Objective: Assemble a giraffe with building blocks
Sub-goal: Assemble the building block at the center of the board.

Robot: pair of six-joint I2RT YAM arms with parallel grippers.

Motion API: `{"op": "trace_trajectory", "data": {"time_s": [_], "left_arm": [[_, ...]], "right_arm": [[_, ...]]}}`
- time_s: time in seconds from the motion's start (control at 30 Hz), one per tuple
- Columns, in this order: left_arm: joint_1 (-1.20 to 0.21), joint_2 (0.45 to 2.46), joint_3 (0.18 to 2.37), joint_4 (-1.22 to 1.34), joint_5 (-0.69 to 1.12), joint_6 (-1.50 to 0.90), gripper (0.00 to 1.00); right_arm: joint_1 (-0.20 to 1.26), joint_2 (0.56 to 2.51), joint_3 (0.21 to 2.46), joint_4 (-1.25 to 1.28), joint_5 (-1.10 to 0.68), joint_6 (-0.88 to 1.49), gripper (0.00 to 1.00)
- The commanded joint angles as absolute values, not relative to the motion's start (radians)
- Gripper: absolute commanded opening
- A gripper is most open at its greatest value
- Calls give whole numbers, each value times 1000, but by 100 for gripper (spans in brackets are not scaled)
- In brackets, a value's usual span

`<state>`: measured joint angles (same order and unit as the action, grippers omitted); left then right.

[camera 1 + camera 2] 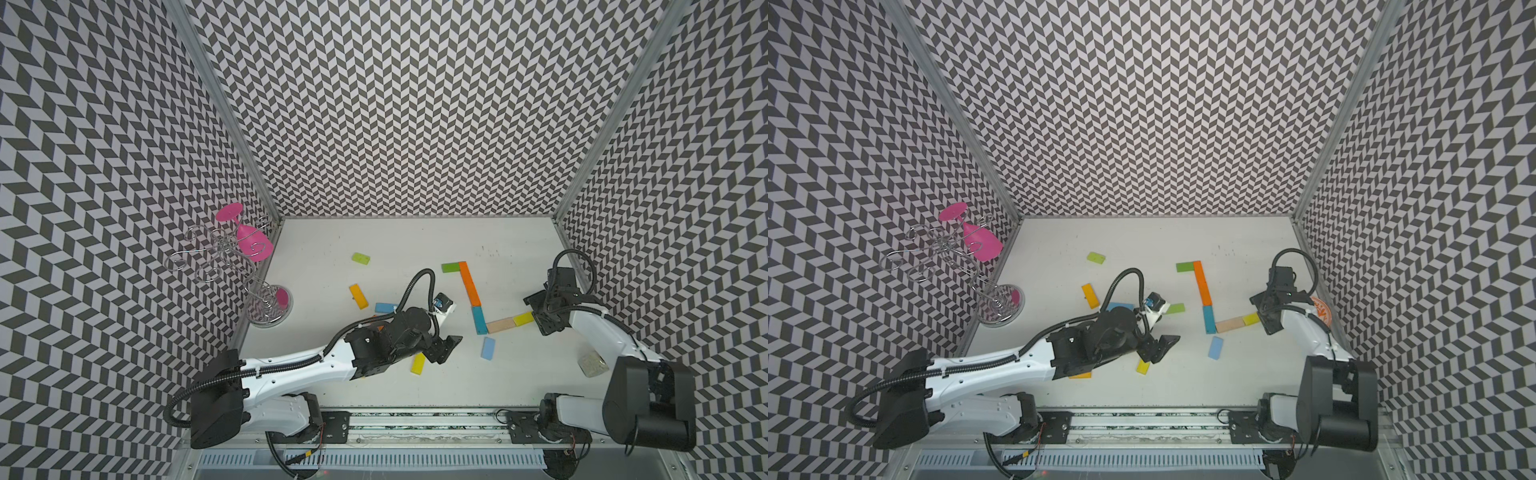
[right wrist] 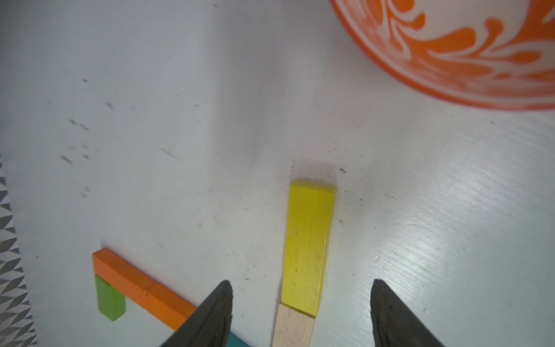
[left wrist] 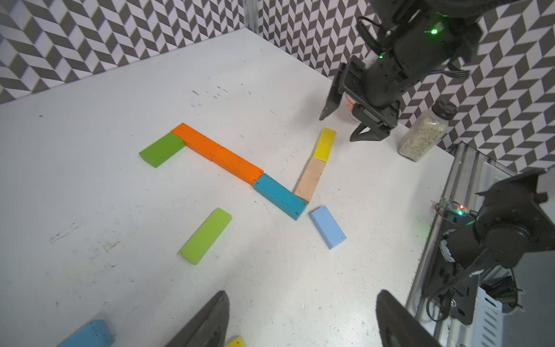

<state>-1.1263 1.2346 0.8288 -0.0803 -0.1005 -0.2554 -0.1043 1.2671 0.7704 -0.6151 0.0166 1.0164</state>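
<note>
Item: yellow block (image 2: 309,246). Lies flat on the right of the bench (image 1: 415,249), end-to-end with the plain wood block (image 2: 292,327). Probably light, rigid and smooth-painted, so pinch across its long sides. Right end effector (image 2: 301,282) hovers over it, wide and empty. Left end effector (image 3: 301,293) is wide and empty.

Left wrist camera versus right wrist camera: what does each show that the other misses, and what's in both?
Left wrist only: the light blue block, lime block and spice jar. Right wrist only: the orange-patterned bowl seen plainly; the left wrist view catches at most a sliver behind the right gripper. Both: the yellow block, wooden block, orange blocks and dark green block.
</note>
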Motion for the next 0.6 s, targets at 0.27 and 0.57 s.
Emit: {"op": "trace_trajectory", "data": {"time_s": [0.27,0.57], "left_arm": [[-996,1192,807,-104,-25,-325,78],[-983,1168,792,-131,-25,-360,78]], "right_arm": [[93,1029,756,-744,25,804,68],[414,1004,663,-762,55,879,65]]}}
